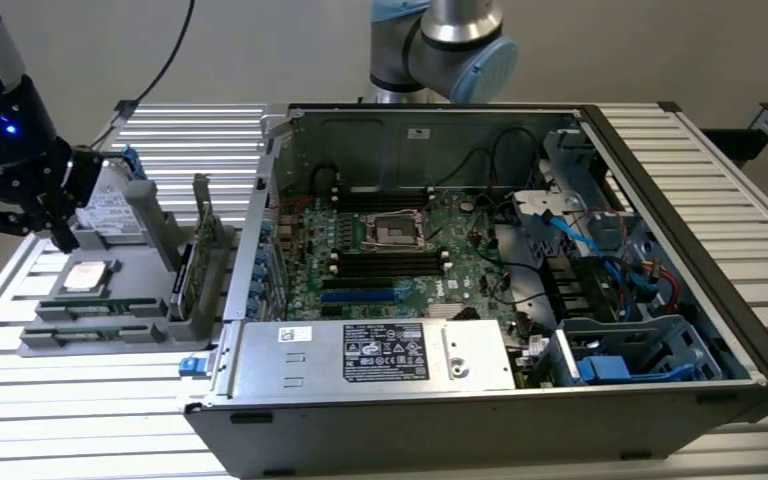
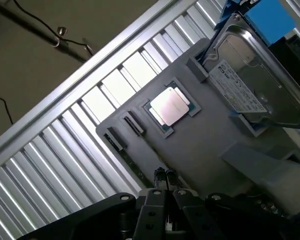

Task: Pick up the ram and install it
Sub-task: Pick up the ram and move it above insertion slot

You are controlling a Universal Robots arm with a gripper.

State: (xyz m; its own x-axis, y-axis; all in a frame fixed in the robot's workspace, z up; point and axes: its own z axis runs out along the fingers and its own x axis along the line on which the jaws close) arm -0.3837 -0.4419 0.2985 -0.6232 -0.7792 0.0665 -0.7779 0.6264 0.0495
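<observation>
Slatted aluminium worktop [image 1: 77, 420] carries a grey plastic parts tray [image 1: 35, 349], where the thin green ram stick [image 1: 104, 309] lies. The black gripper [image 2: 165, 176] hovers above, fingers pressed together; pick-up not yet made, and grasping needs them spread astride the stick.

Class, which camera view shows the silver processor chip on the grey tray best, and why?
The wrist view: the processor chip is seen close and nearly from above, its square silver lid and green edge plain. The exterior view shows the processor chip as a distant pale square on the grey tray, at a slant.
</observation>
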